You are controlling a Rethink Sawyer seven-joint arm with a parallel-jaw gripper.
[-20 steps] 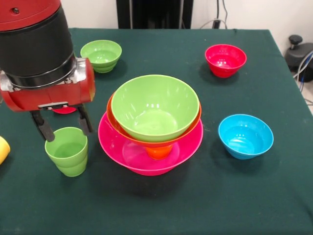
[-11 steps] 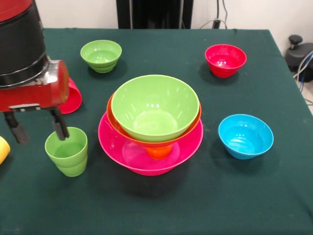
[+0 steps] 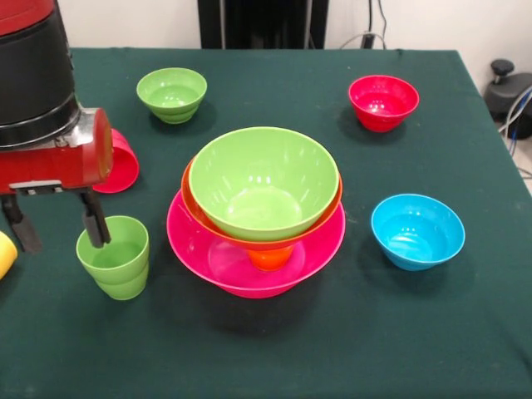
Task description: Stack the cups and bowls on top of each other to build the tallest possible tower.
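One finger (image 3: 94, 224) of the gripper (image 3: 56, 229) hovers over the green cup (image 3: 114, 256), near its left rim; the other finger hangs outside, left of the cup. Jaws are spread, nothing held. The cup stands upright on the table (image 3: 416, 332), just left of the tower (image 3: 258, 212).

The tower is three deep: pink bowl (image 3: 320, 249) at the base, orange bowl (image 3: 199, 212) in it, big green bowl (image 3: 264, 179) on top. Loose pieces: small green bowl (image 3: 172, 93), small red bowl (image 3: 383, 101), blue bowl (image 3: 417, 230), a red cup (image 3: 120, 162) on its side behind the arm, and a yellow piece (image 3: 5, 253) at the left edge.

Risks:
- A wall pinch on a glossy, stepped cup is likely to slip or tilt when lifted.
- Closing off-centre may drag or tip the cup toward the pink rim.
- A cup dropped into the big green bowl may roll instead of sitting flat.
- The wrist swings low near the red cup and could knock it.
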